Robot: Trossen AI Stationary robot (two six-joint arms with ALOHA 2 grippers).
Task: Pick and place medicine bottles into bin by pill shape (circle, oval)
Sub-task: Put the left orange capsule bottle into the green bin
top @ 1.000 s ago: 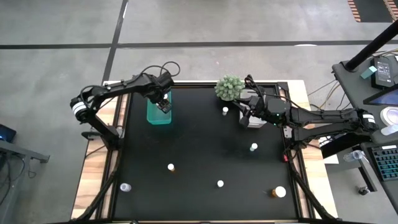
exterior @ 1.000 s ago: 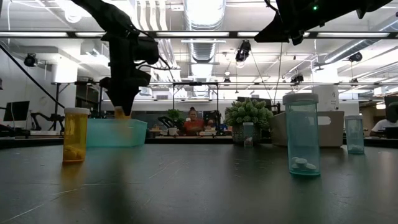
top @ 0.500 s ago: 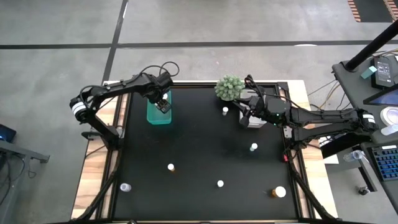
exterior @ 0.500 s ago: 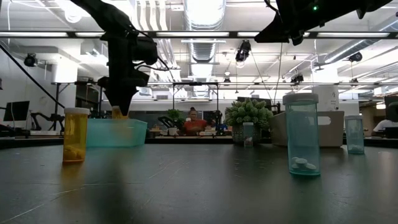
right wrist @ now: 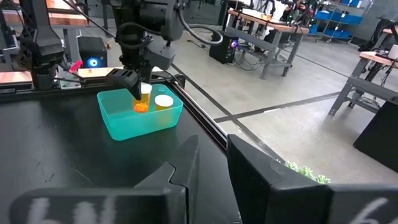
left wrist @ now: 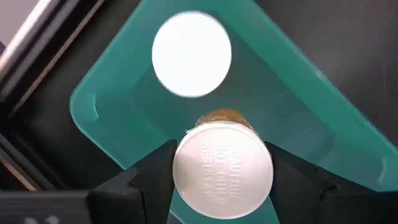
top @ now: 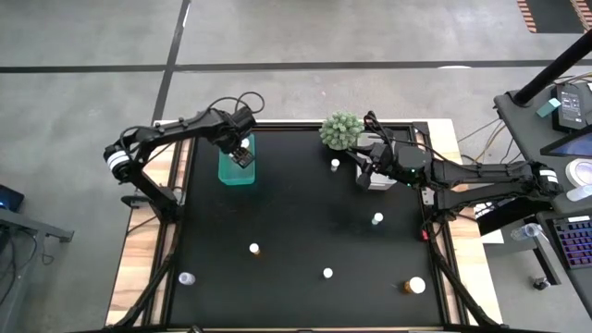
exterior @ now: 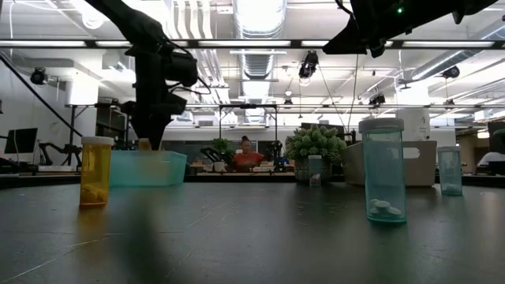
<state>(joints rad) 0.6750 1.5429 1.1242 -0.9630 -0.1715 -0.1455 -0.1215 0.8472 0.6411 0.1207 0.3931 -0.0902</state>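
My left gripper [top: 243,153] hangs over the teal bin [top: 227,173], shut on an amber medicine bottle [left wrist: 222,171] with a white cap. A second white-capped bottle [left wrist: 191,54] stands inside the bin. The right wrist view shows the same bin [right wrist: 124,124] with the held bottle [right wrist: 142,104] just above its floor. Loose bottles stand on the black table [top: 335,165] [top: 377,219] [top: 253,248], and more lie along the front edge. My right gripper [top: 363,174] waits by the white bin [top: 379,183], with only a narrow gap and nothing in it.
A spiky green plant ball [top: 341,130] sits at the back edge beside the right arm. In the low view an amber bottle [exterior: 96,171] and a clear teal one [exterior: 383,180] stand close to the camera. A person [exterior: 247,151] sits far behind the table.
The left gripper with its amber bottle has lowered into the teal bin. The right arm has not moved.
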